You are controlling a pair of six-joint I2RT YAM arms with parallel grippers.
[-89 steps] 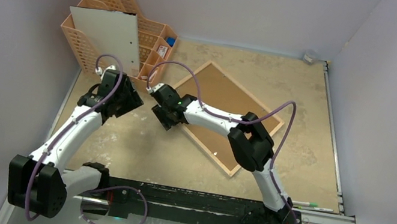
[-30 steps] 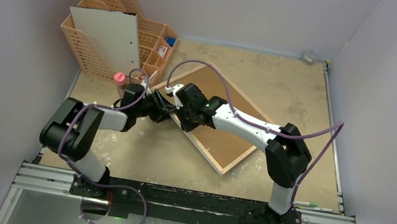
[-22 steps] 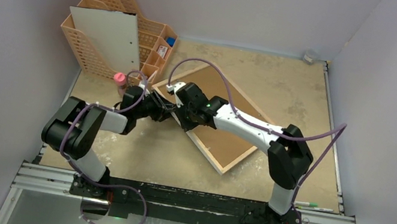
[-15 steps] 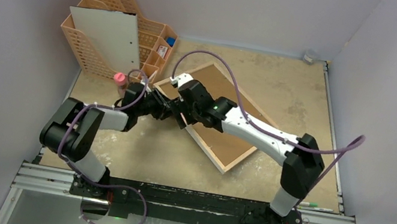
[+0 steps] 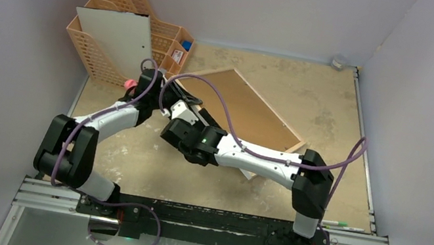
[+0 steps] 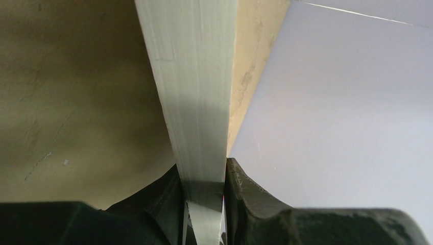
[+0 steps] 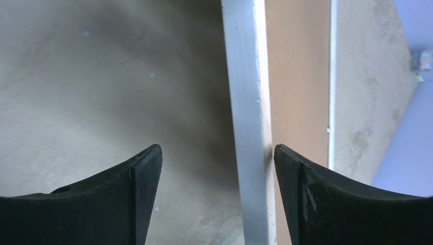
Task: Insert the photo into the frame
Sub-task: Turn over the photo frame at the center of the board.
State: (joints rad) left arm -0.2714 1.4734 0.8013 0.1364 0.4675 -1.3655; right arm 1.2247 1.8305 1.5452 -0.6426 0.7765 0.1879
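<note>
The frame (image 5: 248, 118) is tilted, its brown backing up and its left corner raised off the table. My left gripper (image 5: 159, 85) is shut on that corner; in the left wrist view the frame's white edge (image 6: 196, 92) is pinched between both fingers of the left gripper (image 6: 204, 171). My right gripper (image 5: 183, 107) is open beside the same corner. In the right wrist view the frame's white edge (image 7: 247, 127) runs between the spread fingers of the right gripper (image 7: 218, 153), close to the right one, untouched. The photo (image 5: 118, 39) leans on the organiser, white side out.
A peach lattice file organiser (image 5: 111, 1) stands at the back left. A pink-capped bottle (image 5: 130, 85) sits just left of my left wrist. A small object (image 5: 339, 62) is in the back right corner. Pens (image 5: 340, 225) lie by the near right rail. Walls close in on three sides.
My right gripper has opened, let go of the frame's edge and risen. The left gripper has tightened on the corner and lifted it toward the back, swinging the frame.
</note>
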